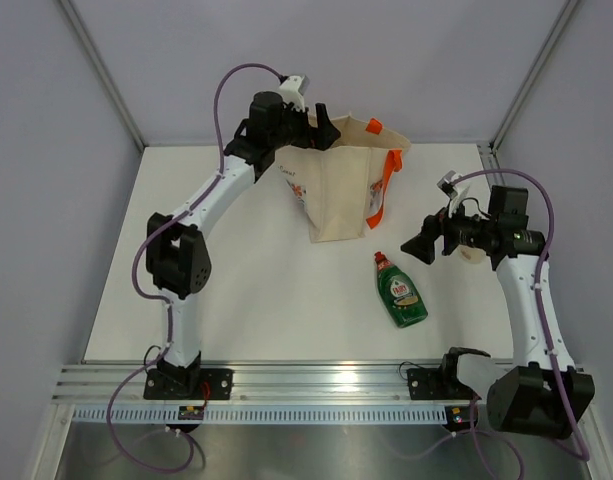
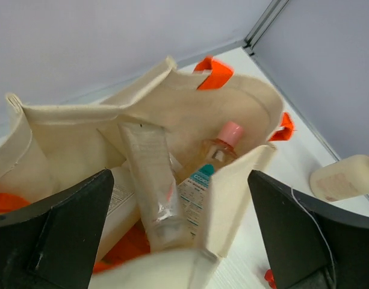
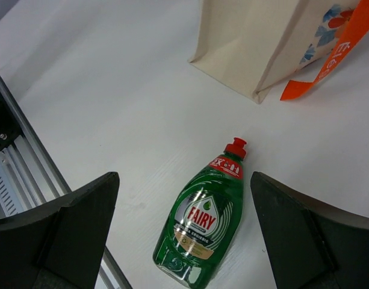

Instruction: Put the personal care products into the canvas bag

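Observation:
The canvas bag (image 1: 338,190) stands upright at the back middle of the table. My left gripper (image 1: 323,125) hovers open over its mouth. The left wrist view looks into the bag (image 2: 244,108): a silvery tube (image 2: 149,174), an amber pink-capped bottle (image 2: 223,144) and a white labelled bottle (image 2: 119,201) lie inside. A blurred white shape (image 2: 166,268) sits low between the spread fingers of my left gripper (image 2: 179,177). A green red-capped bottle (image 1: 401,290) lies on the table in front of the bag. My right gripper (image 3: 184,177) stands open high above the table. A small beige jar (image 2: 344,177) rests on the table right of the bag.
An orange handle (image 1: 386,185) hangs down the bag's right side. The aluminium rail (image 1: 316,385) with both arm bases runs along the near edge, and the rail (image 3: 15,150) shows left of the green bottle. Grey walls close the table at the back and sides.

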You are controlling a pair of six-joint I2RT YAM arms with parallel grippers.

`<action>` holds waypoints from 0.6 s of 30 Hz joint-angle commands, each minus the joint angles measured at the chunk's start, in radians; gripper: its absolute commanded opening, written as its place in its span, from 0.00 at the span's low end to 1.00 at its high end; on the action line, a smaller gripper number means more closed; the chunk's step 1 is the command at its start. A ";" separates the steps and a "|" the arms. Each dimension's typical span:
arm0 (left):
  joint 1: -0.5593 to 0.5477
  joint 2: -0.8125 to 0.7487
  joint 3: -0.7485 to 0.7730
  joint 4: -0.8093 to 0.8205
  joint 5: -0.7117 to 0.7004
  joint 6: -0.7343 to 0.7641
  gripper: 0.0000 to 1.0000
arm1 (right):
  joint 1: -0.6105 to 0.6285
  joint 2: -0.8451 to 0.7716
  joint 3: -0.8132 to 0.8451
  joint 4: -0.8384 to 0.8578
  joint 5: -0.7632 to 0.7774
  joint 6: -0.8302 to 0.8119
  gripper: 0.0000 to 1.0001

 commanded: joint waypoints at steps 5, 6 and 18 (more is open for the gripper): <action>-0.004 -0.467 -0.175 -0.106 -0.086 0.140 0.99 | 0.263 0.113 0.170 -0.277 0.627 -0.140 1.00; -0.007 -0.516 -0.256 -0.132 -0.123 0.154 0.99 | 0.324 0.114 0.132 -0.244 0.703 -0.086 0.99; -0.012 -1.272 -1.016 -0.181 -0.269 0.077 0.99 | 0.629 0.300 0.060 -0.213 0.972 0.083 1.00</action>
